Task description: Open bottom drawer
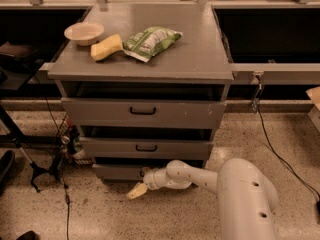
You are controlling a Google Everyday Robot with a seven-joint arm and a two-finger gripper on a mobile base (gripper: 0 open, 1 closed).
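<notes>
The bottom drawer (116, 172) is the lowest grey panel of the cabinet, just above the floor, and looks nearly flush with the cabinet. Its handle is hidden behind my wrist. My gripper (136, 190) is at the end of the white arm (200, 176), which reaches in from the lower right. It sits low in front of the drawer's middle, tip angled down and left toward the floor. The middle drawer (146, 148) and the top drawer (143, 111) above show black bar handles.
On the cabinet top (195, 44) lie a bowl (83, 32), a yellow sponge (106, 47) and a green chip bag (150, 41). Cables and a black stand (35, 171) are on the floor at left. A cable (272, 144) hangs at right.
</notes>
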